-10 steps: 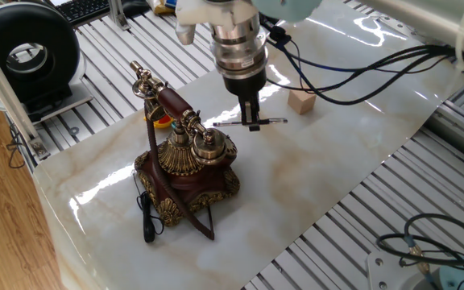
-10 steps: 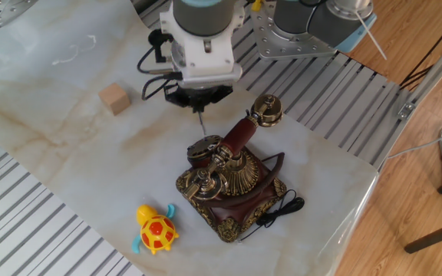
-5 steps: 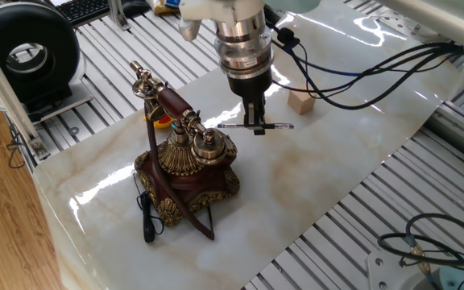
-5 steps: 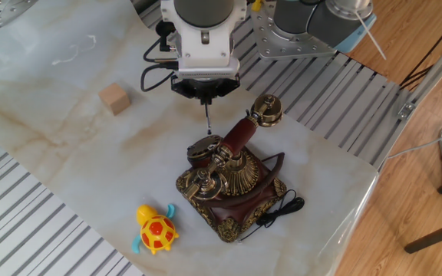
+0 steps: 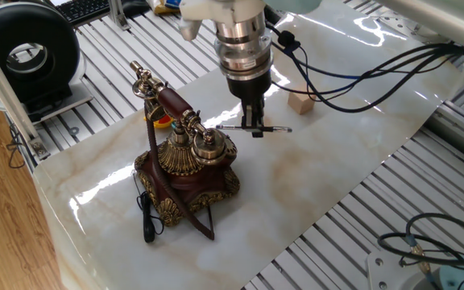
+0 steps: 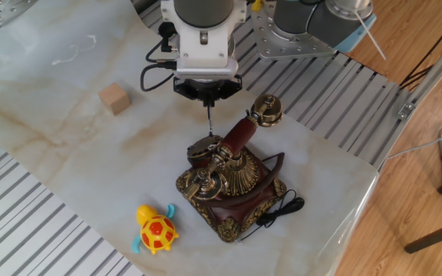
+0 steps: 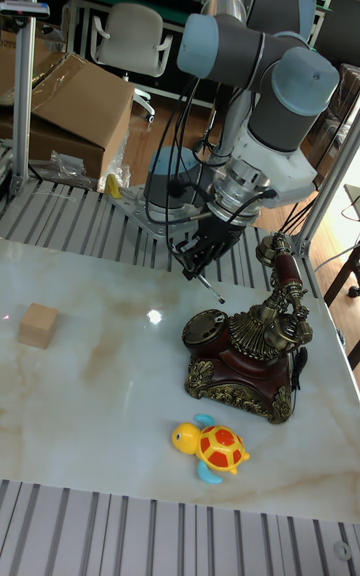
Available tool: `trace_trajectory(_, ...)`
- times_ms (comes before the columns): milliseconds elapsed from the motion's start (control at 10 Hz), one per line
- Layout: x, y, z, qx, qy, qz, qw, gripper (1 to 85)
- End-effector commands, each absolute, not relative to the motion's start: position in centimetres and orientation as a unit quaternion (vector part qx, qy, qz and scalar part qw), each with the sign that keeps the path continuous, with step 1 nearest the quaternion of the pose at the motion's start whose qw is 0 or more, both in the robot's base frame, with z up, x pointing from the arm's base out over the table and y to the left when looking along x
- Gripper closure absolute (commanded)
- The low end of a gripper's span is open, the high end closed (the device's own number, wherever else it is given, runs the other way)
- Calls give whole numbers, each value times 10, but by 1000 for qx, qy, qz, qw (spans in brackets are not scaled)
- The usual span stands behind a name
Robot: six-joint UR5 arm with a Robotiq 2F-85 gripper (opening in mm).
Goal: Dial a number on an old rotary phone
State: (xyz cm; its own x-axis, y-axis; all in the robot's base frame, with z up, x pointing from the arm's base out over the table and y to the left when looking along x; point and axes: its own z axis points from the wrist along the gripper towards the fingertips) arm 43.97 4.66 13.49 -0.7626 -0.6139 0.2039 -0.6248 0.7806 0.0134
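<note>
While the ornate dark-red wooden rotary phone with brass filigree (image 6: 232, 180) is standing on the marbled tabletop (image 6: 60, 146), we are hovering the gripper (image 5: 253, 122), its jaws clamped on a thin dark stylus (image 5: 253, 127), just above the dial side. We judge the approach step underway; next the tip needs seating in a finger hole. The dial holes are showing too small to resolve.
</note>
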Motion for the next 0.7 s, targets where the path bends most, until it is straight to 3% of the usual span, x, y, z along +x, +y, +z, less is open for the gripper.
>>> trace_trajectory(0,447,56,134,313,-945,21,87,843)
trace_trajectory(400,438,65,130,298,-949,8,104,843)
trace_trajectory(600,441,55,128,316,-942,37,109,843)
